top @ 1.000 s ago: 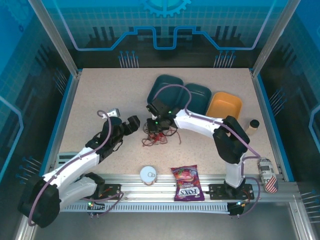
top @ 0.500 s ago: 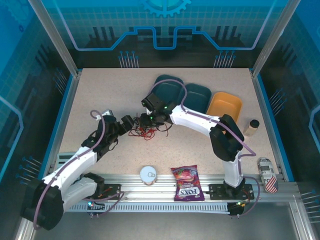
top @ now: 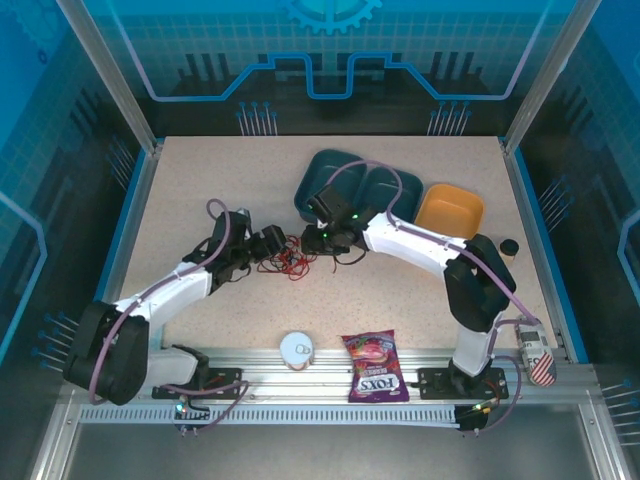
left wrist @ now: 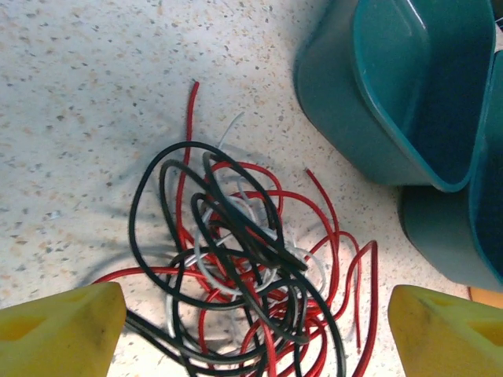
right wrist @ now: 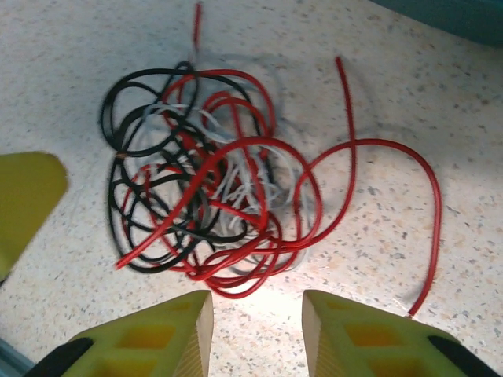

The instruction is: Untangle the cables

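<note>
at the middle of the counter [top: 200,180], the cables [top: 296,260] lie in one knot. my left fingers [left wrist: 63,326] have swung in at its 9 o'clock, spread wide and empty. my right fingers [right wrist: 149,334], at 3 o'clock, are parted and hold nothing. no strand is freed yet.

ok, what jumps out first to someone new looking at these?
The red, black and white cable tangle lies mid-table. The left claw and right claw flank it, both open. Behind sit teal bins and an orange bowl; a candy bag lies at the near edge.
</note>
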